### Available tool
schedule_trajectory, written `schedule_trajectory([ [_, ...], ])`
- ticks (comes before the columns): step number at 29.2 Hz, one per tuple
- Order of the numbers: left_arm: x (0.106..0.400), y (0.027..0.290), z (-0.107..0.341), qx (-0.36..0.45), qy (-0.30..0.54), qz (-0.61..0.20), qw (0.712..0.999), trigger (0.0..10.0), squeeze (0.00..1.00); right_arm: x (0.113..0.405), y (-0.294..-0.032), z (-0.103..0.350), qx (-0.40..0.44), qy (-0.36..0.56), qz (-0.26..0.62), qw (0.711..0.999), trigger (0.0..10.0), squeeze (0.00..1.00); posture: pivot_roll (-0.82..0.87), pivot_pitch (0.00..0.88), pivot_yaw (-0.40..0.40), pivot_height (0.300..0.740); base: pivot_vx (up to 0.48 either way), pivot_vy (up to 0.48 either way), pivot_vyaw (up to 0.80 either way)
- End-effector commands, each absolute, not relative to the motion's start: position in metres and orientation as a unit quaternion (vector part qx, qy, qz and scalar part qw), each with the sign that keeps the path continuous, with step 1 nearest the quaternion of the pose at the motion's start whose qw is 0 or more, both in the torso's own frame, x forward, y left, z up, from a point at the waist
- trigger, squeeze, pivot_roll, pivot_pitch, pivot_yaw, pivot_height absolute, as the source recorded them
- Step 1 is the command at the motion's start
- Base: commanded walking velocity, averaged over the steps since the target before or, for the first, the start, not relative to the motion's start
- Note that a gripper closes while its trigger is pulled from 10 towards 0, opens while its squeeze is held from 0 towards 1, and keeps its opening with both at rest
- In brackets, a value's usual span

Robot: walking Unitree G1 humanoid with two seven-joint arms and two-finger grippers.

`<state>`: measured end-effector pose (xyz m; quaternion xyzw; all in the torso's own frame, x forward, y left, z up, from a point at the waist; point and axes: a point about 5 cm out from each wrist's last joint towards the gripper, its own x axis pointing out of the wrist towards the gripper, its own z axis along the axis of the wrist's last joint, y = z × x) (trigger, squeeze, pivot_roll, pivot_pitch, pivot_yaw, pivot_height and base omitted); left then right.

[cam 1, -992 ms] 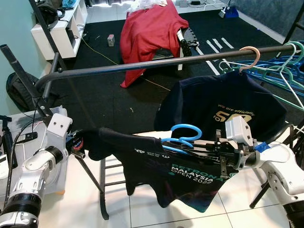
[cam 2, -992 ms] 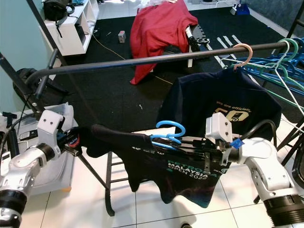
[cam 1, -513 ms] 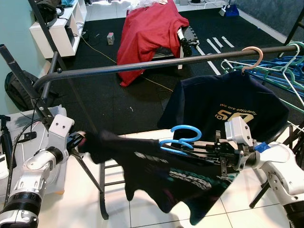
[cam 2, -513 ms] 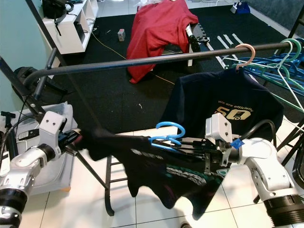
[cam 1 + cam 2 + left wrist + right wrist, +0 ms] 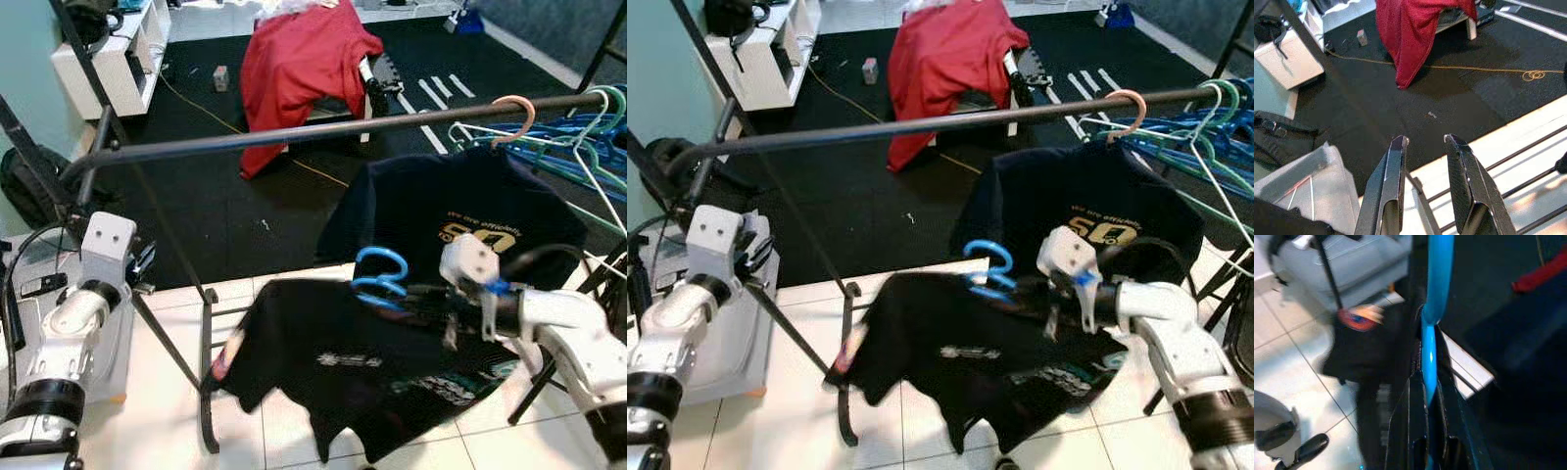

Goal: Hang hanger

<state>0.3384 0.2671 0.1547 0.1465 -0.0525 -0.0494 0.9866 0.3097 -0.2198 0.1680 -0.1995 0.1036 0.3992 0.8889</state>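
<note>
Left eye view: several blue hangers (image 5: 380, 277), two dark shirts.

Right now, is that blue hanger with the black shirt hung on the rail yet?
Not yet. The blue hanger sits clamped in the right gripper below the rail, its black shirt dangling.

**Colours and Patterns**

Bright blue plastic hanger (image 5: 380, 277) carries a black T-shirt (image 5: 362, 367) with white and teal print. Navy T-shirt (image 5: 460, 211) shows gold lettering under a peach hanger hook (image 5: 516, 116). Red draped cloth (image 5: 294, 69) lies over furniture on black carpet (image 5: 225, 201).
</note>
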Motion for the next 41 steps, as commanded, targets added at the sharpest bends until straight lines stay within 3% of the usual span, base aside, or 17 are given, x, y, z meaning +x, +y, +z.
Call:
schedule_trajectory([
  [1,0.338,0.259,0.150,0.142,-0.044,-0.068,0.986,10.0,0.00,0.314,-0.217,0.168,-0.193,0.108,0.375,0.900,0.0,0.00,-0.11,0.138,0.038,0.740,0.000,0.000,0.00],
  [3,0.340,0.236,0.147,0.137,-0.048,-0.104,0.984,10.0,0.00,0.323,-0.207,0.160,-0.168,0.128,0.310,0.927,0.0,0.00,-0.11,0.129,0.036,0.740,0.000,0.000,0.00],
  [10,0.340,0.214,0.145,0.134,-0.052,-0.137,0.980,10.0,0.00,0.330,-0.194,0.153,-0.159,0.130,0.258,0.944,0.0,0.00,-0.11,0.125,0.034,0.740,0.000,0.000,0.00],
  [12,0.339,0.196,0.144,0.133,-0.059,-0.166,0.975,10.0,0.00,0.337,-0.180,0.151,-0.148,0.108,0.213,0.960,0.0,0.00,-0.10,0.118,0.033,0.740,0.000,0.000,0.00],
  [22,0.336,0.183,0.148,0.119,-0.072,-0.192,0.971,10.0,0.00,0.342,-0.167,0.151,-0.193,0.082,0.178,0.961,0.0,0.00,-0.10,0.103,0.031,0.740,0.000,0.000,0.00],
  [27,0.332,0.163,0.156,0.081,-0.087,-0.223,0.967,10.0,0.00,0.345,-0.151,0.165,-0.226,0.011,0.117,0.967,0.0,0.00,-0.10,0.098,0.034,0.740,0.000,0.000,0.00],
  [32,0.331,0.161,0.157,0.081,-0.086,-0.228,0.967,10.0,0.00,0.345,-0.151,0.167,-0.226,0.007,0.111,0.968,0.0,0.00,-0.10,0.098,0.034,0.740,0.000,0.000,0.00],
  [35,0.323,0.146,0.158,0.084,-0.073,-0.295,0.949,10.0,0.00,0.351,-0.154,0.176,-0.214,-0.021,0.074,0.974,0.0,0.00,-0.10,0.108,0.039,0.740,0.000,0.000,0.00],
  [36,0.314,0.135,0.153,0.108,-0.043,-0.356,0.927,10.0,0.00,0.362,-0.163,0.186,-0.180,-0.045,0.028,0.982,0.0,0.00,-0.09,0.111,0.034,0.740,0.000,0.000,0.00],
  [41,0.314,0.135,0.152,0.122,-0.031,-0.352,0.927,10.0,0.00,0.369,-0.166,0.190,-0.157,-0.048,0.011,0.986,0.0,0.00,-0.09,0.113,0.027,0.740,0.000,0.000,0.00],
])
